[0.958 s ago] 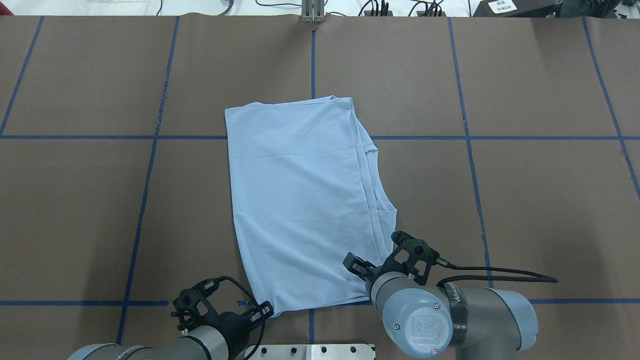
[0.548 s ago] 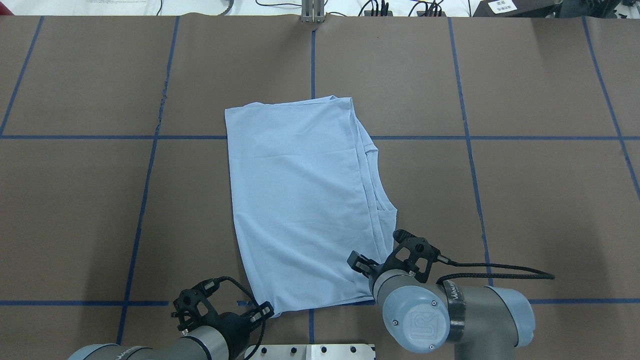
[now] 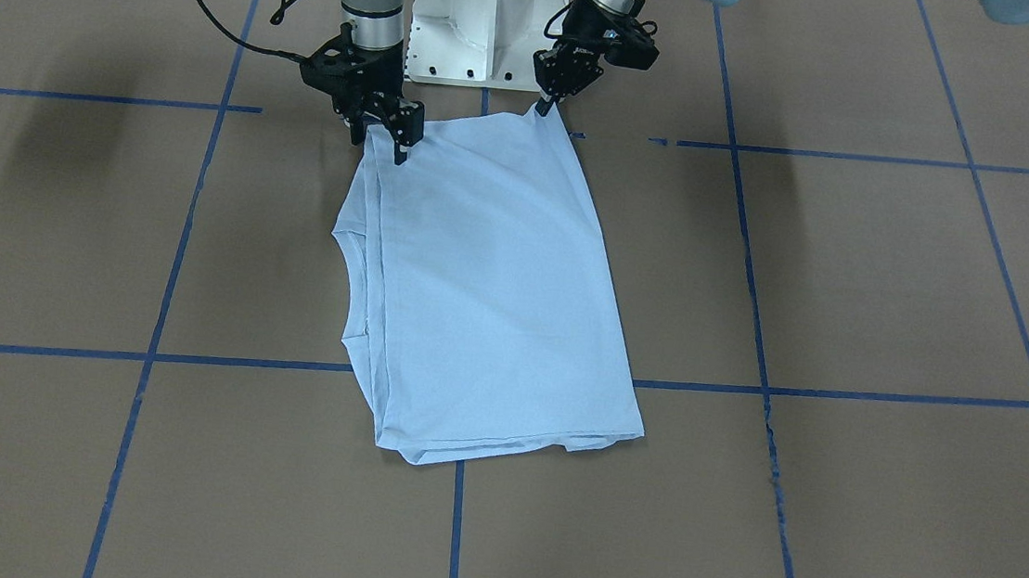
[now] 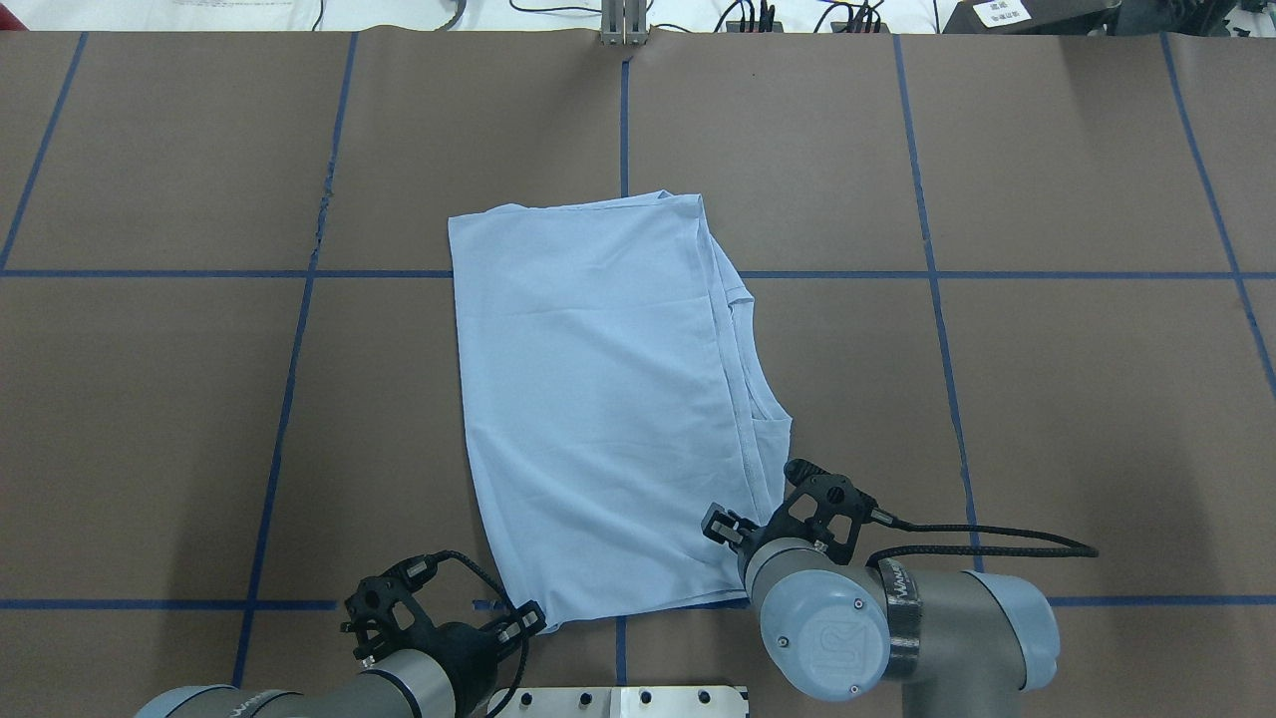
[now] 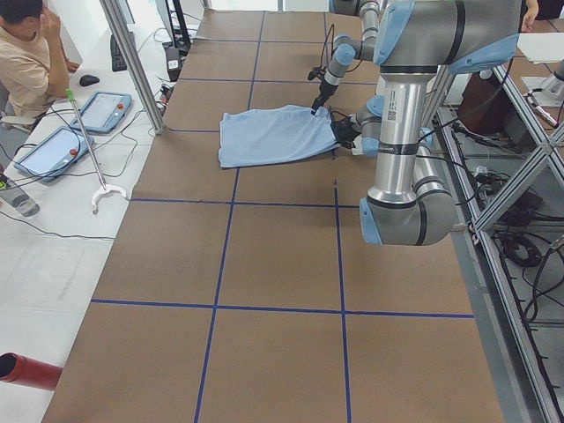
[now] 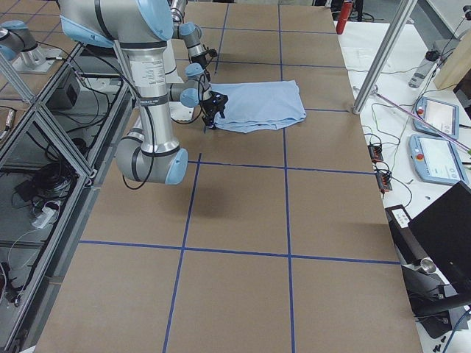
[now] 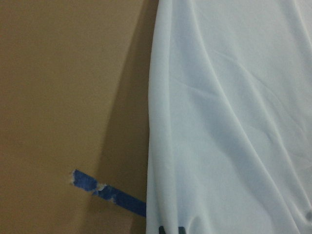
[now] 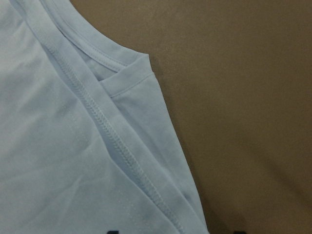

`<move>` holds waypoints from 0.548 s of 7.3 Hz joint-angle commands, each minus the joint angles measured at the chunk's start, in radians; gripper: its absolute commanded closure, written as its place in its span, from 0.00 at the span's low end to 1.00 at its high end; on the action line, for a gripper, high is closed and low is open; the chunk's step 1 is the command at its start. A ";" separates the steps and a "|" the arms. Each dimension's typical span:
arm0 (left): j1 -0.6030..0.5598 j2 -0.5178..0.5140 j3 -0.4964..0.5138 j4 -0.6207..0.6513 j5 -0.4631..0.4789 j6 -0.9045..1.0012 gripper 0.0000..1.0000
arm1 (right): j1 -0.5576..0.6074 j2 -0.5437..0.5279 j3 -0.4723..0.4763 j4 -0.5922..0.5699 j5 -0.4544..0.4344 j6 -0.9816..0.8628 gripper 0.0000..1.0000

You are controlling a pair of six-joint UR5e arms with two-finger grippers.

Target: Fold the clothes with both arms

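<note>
The left claw [image 3: 542, 108], black and two-fingered, is clenched on one near corner of the light blue short-sleeved T-shirt [image 4: 598, 399], and the cloth rises to a small peak at its fingertips. The right claw [image 3: 382, 143], of the same black make, stands released. Its two fingers are spread astride the other near corner, one over the cloth and one over the bare table beside the hem (its wrist view shows the dark tips wide apart at the bottom edge). The T-shirt lies folded lengthwise into a long panel, flat on the brown paper-covered table [image 4: 1047, 419], and stretches away from both claws toward the far side. Just beyond the right claw, on its outer side, the curved neckline edge [image 4: 758, 399] and a stitched seam [image 8: 105, 126] show. Beside the left claw, on its outer side, a strip of blue tape [image 7: 108, 191] runs up to the shirt's edge. Behind and between the claws stands the white pedestal base [image 3: 487, 17].
</note>
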 commanded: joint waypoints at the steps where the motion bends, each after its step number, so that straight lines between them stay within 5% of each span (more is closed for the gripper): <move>1: 0.000 0.000 -0.001 0.001 0.000 0.001 1.00 | -0.001 -0.001 -0.001 -0.001 0.000 0.001 0.17; 4: 0.000 0.000 -0.002 0.001 0.000 0.001 1.00 | -0.001 0.001 -0.006 -0.001 0.000 0.003 0.21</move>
